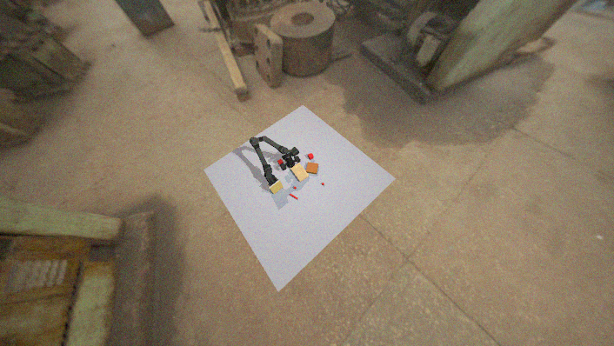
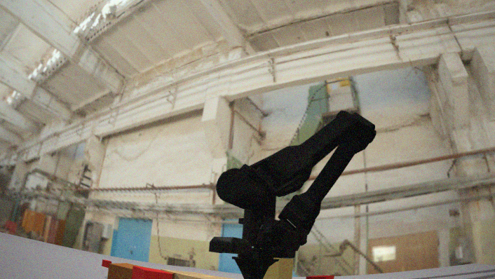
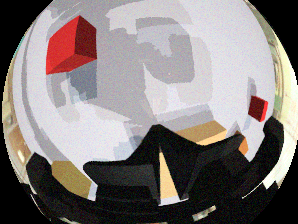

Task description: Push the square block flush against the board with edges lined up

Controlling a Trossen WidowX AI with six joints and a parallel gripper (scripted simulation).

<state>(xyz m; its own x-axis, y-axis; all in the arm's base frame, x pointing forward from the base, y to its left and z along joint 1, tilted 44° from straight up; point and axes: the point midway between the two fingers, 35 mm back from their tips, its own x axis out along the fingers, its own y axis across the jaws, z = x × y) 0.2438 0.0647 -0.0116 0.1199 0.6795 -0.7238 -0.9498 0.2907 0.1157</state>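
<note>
The tan board (image 1: 299, 172) (image 2: 196, 277) (image 3: 205, 131) lies flat on the pale mat. The orange-brown square block (image 1: 312, 168) (image 2: 120, 272) (image 3: 243, 146) lies beside its upper right long side in the top view. The two sit at an angle to each other, with their nearest parts at a block corner; whether they touch I cannot tell. My gripper (image 1: 290, 163) (image 2: 254, 275) (image 3: 156, 128) is shut and empty, pointing down at the board's upper left end. The fingers hide part of the board in the wrist view, and contact is not clear.
A red block (image 1: 280, 162) (image 3: 62, 46) stands left of the gripper, and a red cube (image 1: 310, 156) (image 3: 259, 108) above the square block. A yellow block (image 1: 276, 187) (image 3: 71, 178) is by the arm's base. Small red pieces (image 1: 323, 183) and a red stick (image 1: 294, 196) lie below.
</note>
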